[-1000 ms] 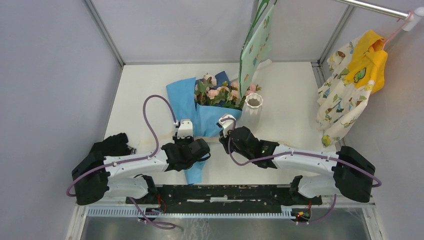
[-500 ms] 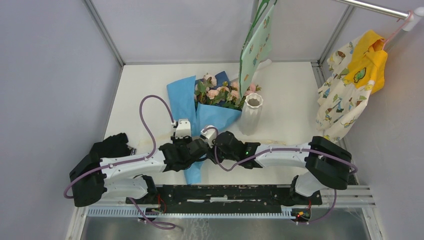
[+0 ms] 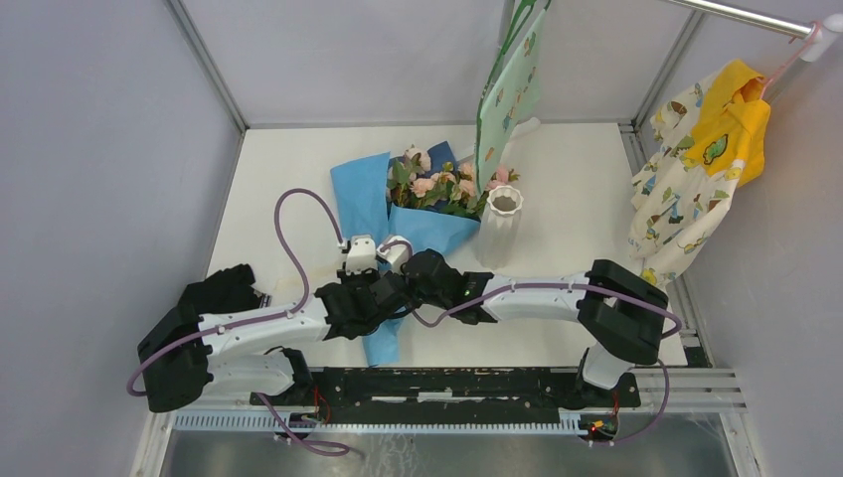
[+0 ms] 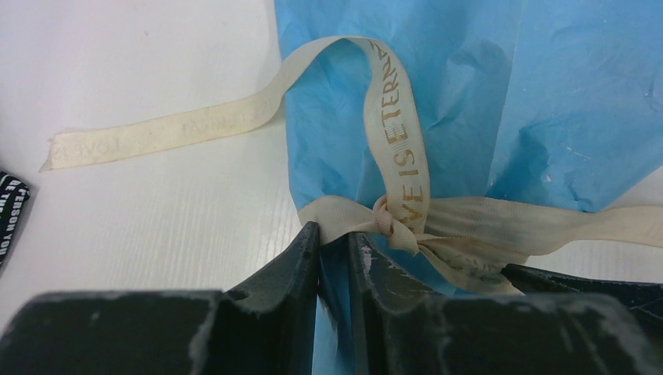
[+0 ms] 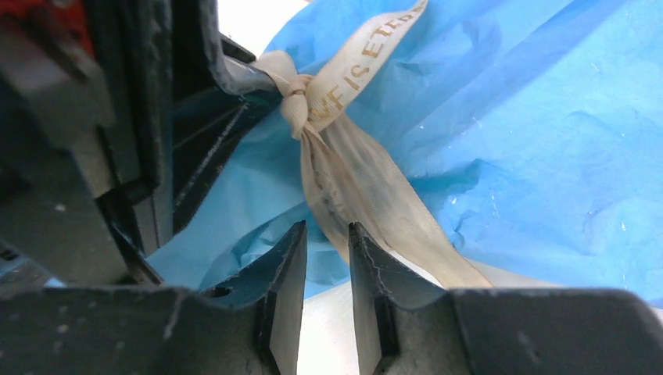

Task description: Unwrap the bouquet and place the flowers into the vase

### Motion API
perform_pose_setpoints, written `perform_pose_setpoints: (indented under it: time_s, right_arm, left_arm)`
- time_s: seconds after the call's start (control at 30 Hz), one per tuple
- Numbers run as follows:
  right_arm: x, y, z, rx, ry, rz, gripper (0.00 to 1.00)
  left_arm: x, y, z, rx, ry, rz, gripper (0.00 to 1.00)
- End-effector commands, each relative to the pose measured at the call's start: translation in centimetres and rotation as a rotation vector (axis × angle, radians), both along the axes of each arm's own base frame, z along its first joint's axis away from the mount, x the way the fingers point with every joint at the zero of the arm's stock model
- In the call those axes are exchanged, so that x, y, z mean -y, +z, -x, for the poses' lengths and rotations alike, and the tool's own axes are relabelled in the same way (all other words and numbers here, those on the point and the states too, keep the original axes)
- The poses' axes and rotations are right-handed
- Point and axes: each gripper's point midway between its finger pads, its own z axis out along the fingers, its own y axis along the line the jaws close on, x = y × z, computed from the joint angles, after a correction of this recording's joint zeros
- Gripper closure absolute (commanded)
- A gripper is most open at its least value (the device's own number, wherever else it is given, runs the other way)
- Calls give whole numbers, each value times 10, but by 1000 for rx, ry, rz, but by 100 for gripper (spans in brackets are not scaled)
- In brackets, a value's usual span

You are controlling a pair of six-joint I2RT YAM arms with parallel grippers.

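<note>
The bouquet lies on the white table, its pink and peach flowers pointing toward the back. A cream ribbon is knotted round the light blue paper at the narrow neck. My left gripper is shut on the ribbon just left of the knot. My right gripper stands open right beside it, its fingertips just short of the ribbon tail, with nothing between them. From above, both grippers meet at the bouquet's neck. The white ribbed vase stands upright to the right of the flowers.
A green patterned cloth hangs behind the bouquet. A yellow and cream garment hangs on a hanger at the right wall. One loose ribbon end trails over the table left of the neck. Grey walls close in the table.
My right gripper has swung left across the table to the bouquet's neck beside the left gripper, and its jaws have opened. The left gripper has kept its hold.
</note>
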Motion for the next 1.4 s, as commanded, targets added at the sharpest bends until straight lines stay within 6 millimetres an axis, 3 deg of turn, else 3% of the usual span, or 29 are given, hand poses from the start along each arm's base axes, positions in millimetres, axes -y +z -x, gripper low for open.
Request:
perform_pose_setpoints:
  time_s: [0.0,0.27,0.37,0.53,0.6,0.7,0.77,0.9,1.07,1.2,1.37]
  right_arm:
    - [-1,-5,-18,39,-57,27,69]
    - [13,-21,-36,15,-127,43,68]
    - [13,-26,-37,5,-133,49,63]
    - [7,-37,-34,-27,-121,52,64]
    - [7,-39,-35,-30,-125,55,71]
    - [8,-36,-37,-25,-137,51,96]
    - [12,-33,-40,-16,-152,53,100]
    - [30,-19,-43,13,-200,40,100]
    - [64,3,-48,55,-283,18,100]
    - [92,11,-48,68,-333,20,100]
    - [110,12,-46,67,-358,15,100]
  left_arm:
    - [5,16,-7,69,28,65,75]
    - [-1,18,-4,79,32,81,75]
    - [-3,19,-3,84,35,90,75]
    - [-5,21,-3,90,37,95,75]
    - [-5,21,-2,91,37,95,75]
    - [-8,18,-1,89,39,90,75]
    - [-9,17,-1,90,41,91,75]
    - [-12,14,-1,92,51,80,74]
    - [-13,17,-2,98,65,82,74]
    - [-13,20,-4,101,74,81,74]
    - [-9,22,-6,100,70,86,74]
